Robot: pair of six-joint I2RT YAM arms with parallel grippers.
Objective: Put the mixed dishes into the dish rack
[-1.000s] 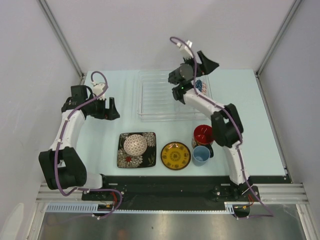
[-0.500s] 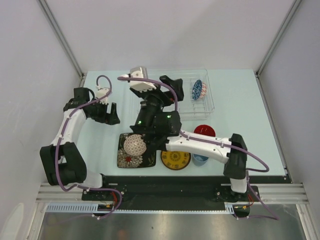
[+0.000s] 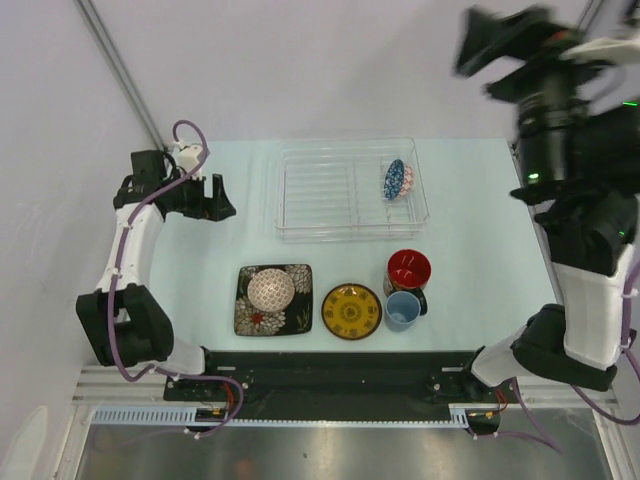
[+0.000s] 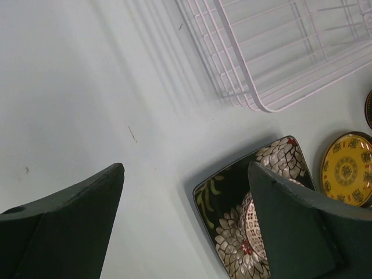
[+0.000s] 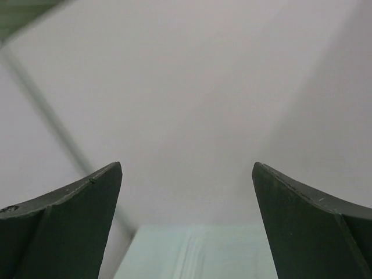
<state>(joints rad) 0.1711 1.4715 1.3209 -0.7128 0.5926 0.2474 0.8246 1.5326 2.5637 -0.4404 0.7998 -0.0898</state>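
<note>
The clear dish rack (image 3: 300, 190) stands at the back middle of the table. The blue mosaic bowl (image 3: 397, 180) stands on edge in its right end. The small pinkish-white bowl (image 3: 271, 289) sits on the black square floral plate (image 3: 249, 318) near the front. To the right are the yellow plate (image 3: 351, 311), the red-inside cup (image 3: 408, 268) and the light blue cup (image 3: 402, 310). My left gripper (image 3: 222, 197) is open and empty, left of the rack; its wrist view shows the rack corner (image 4: 273, 52), the black plate (image 4: 229, 203) and the yellow plate (image 4: 347, 173). My right gripper (image 3: 480, 42) is open, raised high at the right.
White walls with metal posts enclose the table on three sides. The right wrist view shows only the back wall and the table's far edge (image 5: 192, 256) between the open fingers. Bare table lies left of the black plate, below my left gripper (image 4: 186, 224).
My right arm swung from over the rack across the middle, then rose high at the right. My left gripper shifted slightly back and up. The dishes stayed in place.
</note>
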